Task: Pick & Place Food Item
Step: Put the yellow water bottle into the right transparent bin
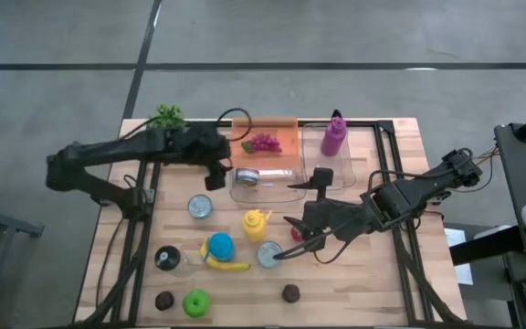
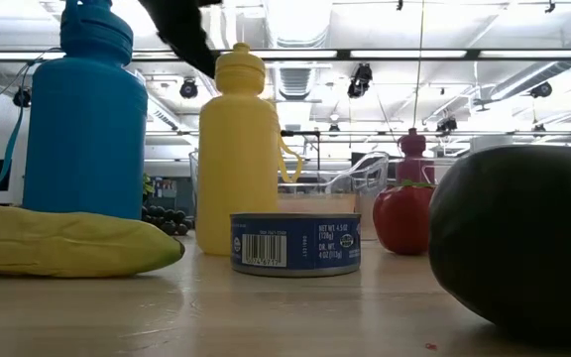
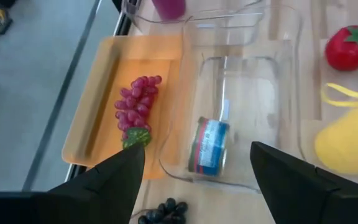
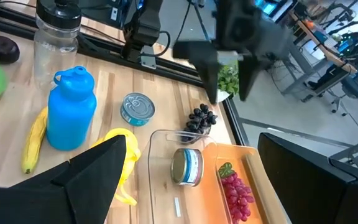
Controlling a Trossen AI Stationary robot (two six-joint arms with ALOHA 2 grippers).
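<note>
So, starting at the front edge of the tabletop: a dark round fruit sits closest. A banana lies off to the side, touching the blue bottle. An upright tuna can stands just behind those, with the yellow bottle and a strawberry a bit farther back.

The right pincer hangs over that middle patch, between the strawberry and the clear containers. Its fingers are spread wide and it's got nothing in them.

Farther back, the left pincer is also wide and empty. It hovers at the left end of a clear plastic container. Inside that container is a second can, lying on its side.

Right beside the container is an orange tray with a bunch of purple grapes in it. A purple bottle stands in another clear container at the back, and some leafy greens sit on the far corner.
</note>
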